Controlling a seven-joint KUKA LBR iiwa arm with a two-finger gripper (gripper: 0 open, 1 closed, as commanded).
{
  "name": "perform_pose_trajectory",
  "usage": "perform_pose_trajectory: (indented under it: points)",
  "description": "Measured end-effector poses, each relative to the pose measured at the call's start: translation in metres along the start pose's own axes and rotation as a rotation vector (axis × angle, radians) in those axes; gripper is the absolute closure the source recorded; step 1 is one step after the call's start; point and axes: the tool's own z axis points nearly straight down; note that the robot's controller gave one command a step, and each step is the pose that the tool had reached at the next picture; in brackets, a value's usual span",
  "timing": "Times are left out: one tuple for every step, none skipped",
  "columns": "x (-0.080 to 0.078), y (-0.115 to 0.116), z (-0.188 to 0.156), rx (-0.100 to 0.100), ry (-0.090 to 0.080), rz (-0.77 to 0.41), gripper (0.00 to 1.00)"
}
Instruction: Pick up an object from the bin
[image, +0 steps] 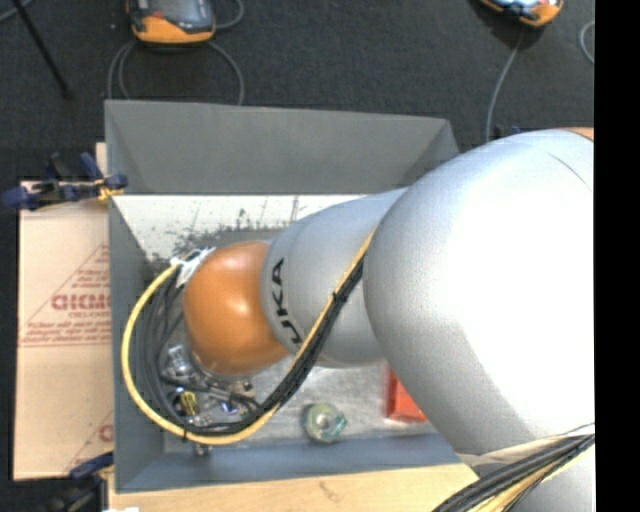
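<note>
My gripper (203, 388) is low in the bin's front left corner, its metal body showing just below the orange wrist cover. A small round, clear greenish thing (323, 421) lies on the bin floor near the front wall, a little to the right of the gripper. Further right lies a flat orange-red thing (402, 400), partly hidden under the arm. What lies directly under the gripper is hidden.
The thick grey arm reaches in from the right and covers most of the bin's middle and right side. A yellow cable loops around the wrist close to the left wall. The far part of the bin floor shows dark speckles.
</note>
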Motion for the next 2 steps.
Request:
perform_pose_trajectory:
  points:
    - [-0.002, 0.0, -0.001, -0.001, -0.004, 0.003, 1.0]
    - [-0.005, 0.0, -0.066, 0.002, 0.004, 0.013, 1.0]
